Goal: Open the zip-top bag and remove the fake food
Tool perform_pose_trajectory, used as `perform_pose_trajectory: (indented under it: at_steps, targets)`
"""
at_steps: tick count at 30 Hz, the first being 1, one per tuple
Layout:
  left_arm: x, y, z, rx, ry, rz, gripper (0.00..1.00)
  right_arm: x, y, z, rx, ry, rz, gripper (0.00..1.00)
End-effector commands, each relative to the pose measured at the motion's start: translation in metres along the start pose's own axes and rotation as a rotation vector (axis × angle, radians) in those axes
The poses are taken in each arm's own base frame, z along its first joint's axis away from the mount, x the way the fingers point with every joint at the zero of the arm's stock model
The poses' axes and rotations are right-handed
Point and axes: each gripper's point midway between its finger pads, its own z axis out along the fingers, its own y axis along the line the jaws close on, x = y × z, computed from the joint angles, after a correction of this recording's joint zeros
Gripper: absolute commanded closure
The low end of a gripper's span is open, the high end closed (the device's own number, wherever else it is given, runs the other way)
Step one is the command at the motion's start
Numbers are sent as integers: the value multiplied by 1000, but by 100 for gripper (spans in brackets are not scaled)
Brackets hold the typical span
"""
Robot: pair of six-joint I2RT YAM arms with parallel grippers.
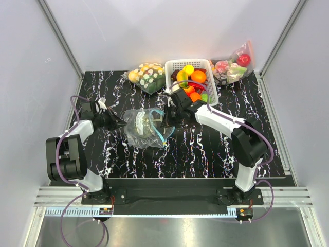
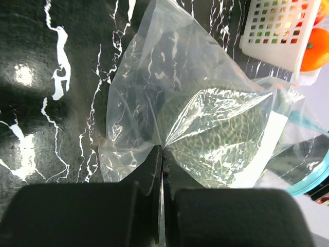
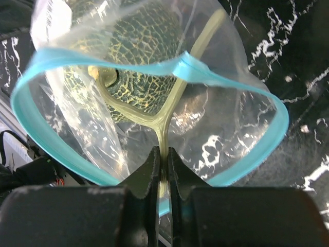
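light: bright, even | glare: white patches on glossy table (image 2: 23,74), sheen on zip-top bag (image 2: 216,110) | focus: wrist foregrounds soft

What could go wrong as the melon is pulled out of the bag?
The right tool pinches only the thin stem of the melon, which may slip free. The teal zip strip of the zip-top bag is kinked and could snag it. The left tool holds only thin film, which may slip.

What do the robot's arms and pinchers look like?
The left arm and right arm are white tubes with chunky black joints. Thin purple cables loop along them. The left gripper and right gripper are black, each with two flat fingers.
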Motion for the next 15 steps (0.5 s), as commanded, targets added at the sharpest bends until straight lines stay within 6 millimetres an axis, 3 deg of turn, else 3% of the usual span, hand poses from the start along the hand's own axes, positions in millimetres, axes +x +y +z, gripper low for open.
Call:
perform_pose_trajectory:
  at_steps: [1, 15]
  targets:
    - [-32, -21, -9, 54, -82, 49, 100, -4, 3, -20, 23, -42, -33, 100]
    - [-40, -10, -8, 22, -88, 27, 100, -22, 27, -72, -5, -148, -11, 100]
